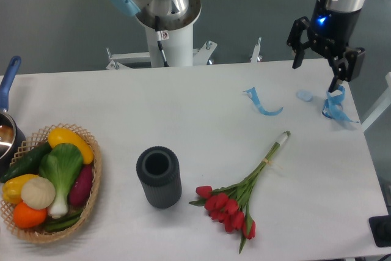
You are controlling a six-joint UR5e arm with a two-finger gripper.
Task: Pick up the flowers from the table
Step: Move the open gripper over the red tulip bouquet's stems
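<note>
The flowers (235, 203), a bunch of red tulips with green stems tied together, lie on the white table (201, 114) at the front right, heads toward the front edge and pale stem ends pointing up right. My gripper (316, 73) hangs above the table's far right edge, well away from the flowers. Its two black fingers are spread apart and hold nothing.
A dark grey ribbed cylinder vase (159, 176) stands upright left of the flowers. A wicker basket of vegetables (49, 184) sits at the front left, with a blue-handled pot (7, 128) behind it. Blue tape scraps (263, 103) (335, 107) lie at the back right.
</note>
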